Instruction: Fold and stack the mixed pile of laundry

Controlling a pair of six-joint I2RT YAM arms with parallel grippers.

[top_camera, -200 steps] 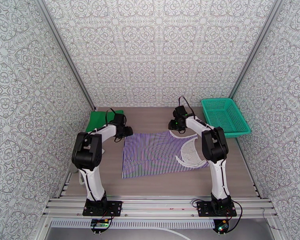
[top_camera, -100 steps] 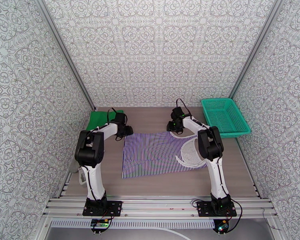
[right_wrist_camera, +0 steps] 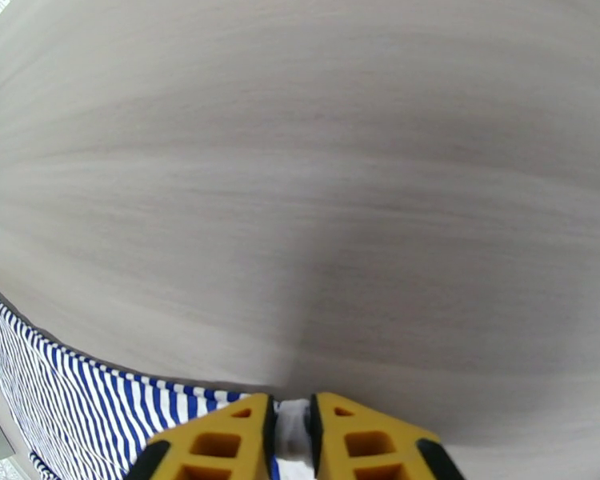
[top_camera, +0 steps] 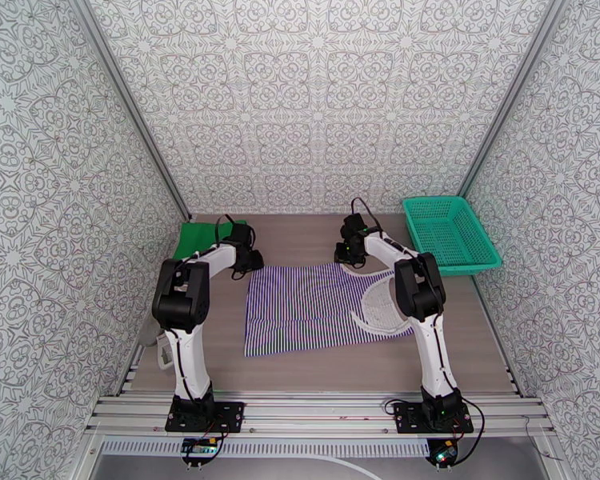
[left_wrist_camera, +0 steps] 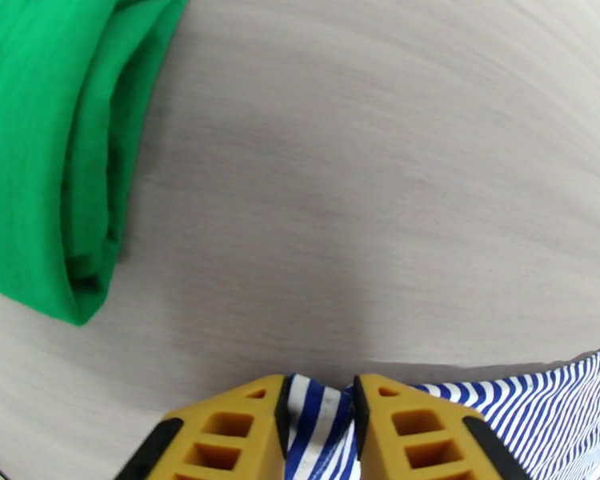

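1. Top external view: the striped shirt [top_camera: 320, 308] lies spread flat in the middle of the table [top_camera: 300, 234], purple-and-white stripes up; its white collar trim curves along the side at about three o'clock.
2. At the shirt's far-left corner, about eleven o'clock, the left gripper [top_camera: 254, 262] sits low on the cloth; in the left wrist view its yellow fingers [left_wrist_camera: 220, 430] are clenched on a bunched-up fold of the stripes.
3. At roughly one o'clock on the shirt's far edge, the right gripper [top_camera: 344, 254] is down on the fabric too; in the right wrist view its fingers [right_wrist_camera: 220, 442] are pinched together on a narrow strip of white cloth at the shirt's edge, with the stripes trailing off toward eight o'clock.
4. The green cloth [top_camera: 198, 236] lies folded at ten o'clock from the shirt, by the far-left corner of the table; in the left wrist view it is apart from the shirt, with bare tabletop between them.
5. A teal mesh basket [top_camera: 436, 201] stands at two o'clock, against the far-right wall, well apart from both garments.
6. Patterned wall panels enclose the table on three sides.
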